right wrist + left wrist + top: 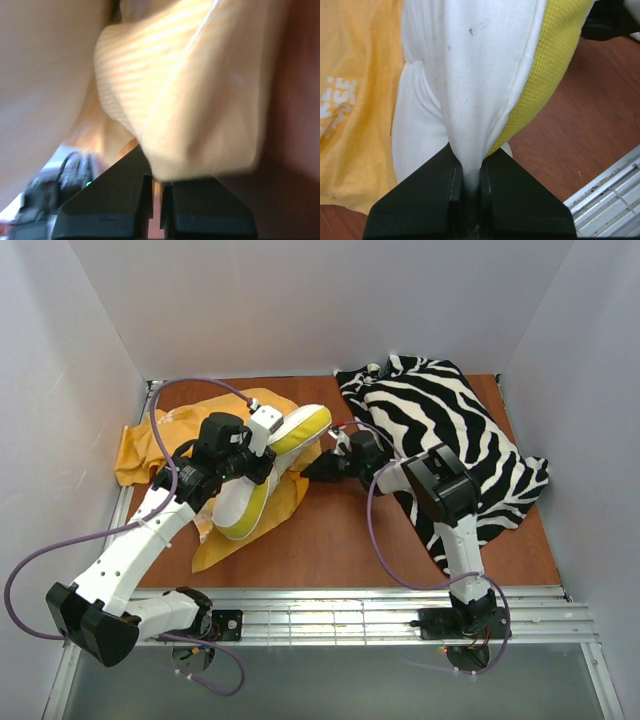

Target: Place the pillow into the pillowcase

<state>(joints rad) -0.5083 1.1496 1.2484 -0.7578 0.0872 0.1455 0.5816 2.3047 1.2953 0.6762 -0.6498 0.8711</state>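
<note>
The white pillow (262, 468) with its yellow-green band is held up tilted over the orange-yellow pillowcase (150, 445) at the table's left. My left gripper (255, 452) is shut on a pinched fold of the pillow's white cloth (470, 75), close up in the left wrist view (470, 172). The pillowcase (355, 100) lies beside it, with white prints. My right gripper (318, 468) is at the pillowcase's right edge beside the pillow. In the right wrist view its jaws (156, 175) stand almost closed on thin orange cloth (200, 100), which bulges over the fingertips.
A black-and-white zebra-striped cloth (450, 440) covers the table's right side under the right arm. Brown tabletop (330, 540) shows between the arms. A metal rail (380, 615) runs along the near edge. White walls enclose three sides.
</note>
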